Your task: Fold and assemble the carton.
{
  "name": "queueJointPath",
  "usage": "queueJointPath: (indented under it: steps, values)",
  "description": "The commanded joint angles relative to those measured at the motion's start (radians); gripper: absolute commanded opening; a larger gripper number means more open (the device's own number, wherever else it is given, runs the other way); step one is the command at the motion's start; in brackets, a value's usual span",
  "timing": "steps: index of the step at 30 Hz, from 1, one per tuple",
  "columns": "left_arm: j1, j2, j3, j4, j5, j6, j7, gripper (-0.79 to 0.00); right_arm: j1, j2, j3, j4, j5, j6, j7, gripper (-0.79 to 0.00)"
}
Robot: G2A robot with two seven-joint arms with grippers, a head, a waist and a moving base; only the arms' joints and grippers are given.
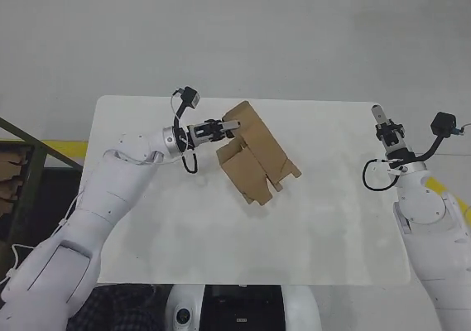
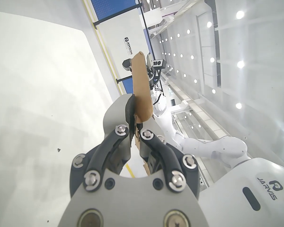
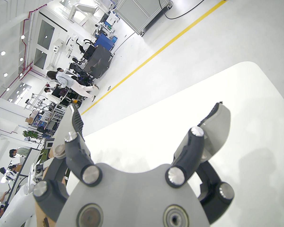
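A: White table (image 1: 318, 240) under us, and we see the carton (image 1: 256, 157) held up in the air about mid-width over the far half. It is partly folded, with flaps sticking out on the near side.

B: We agree. Our left gripper (image 1: 228, 127) is clenched on the carton's upper far corner. In the left wrist view a brown cardboard flap stands pinched between its fingers (image 2: 116, 114).

A: And our right gripper (image 3: 145, 112)?

B: Released, with its fingers spread wide. We see it near the table's far right corner, well apart from the carton.
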Motion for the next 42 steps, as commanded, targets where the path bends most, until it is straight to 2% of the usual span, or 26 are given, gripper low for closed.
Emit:
queueJointPath:
  steps: [1, 42]
  values:
    - [-0.001, -0.002, 0.0, 0.006, -0.009, 0.001, -0.008, -0.785, 0.0, 0.0, 0.0, 0.0, 0.0, 0.0, 0.0, 0.0]
    - [-0.001, -0.002, 0.0, 0.006, -0.009, 0.001, -0.008, -0.785, 0.0, 0.0, 0.0, 0.0, 0.0, 0.0, 0.0, 0.0]
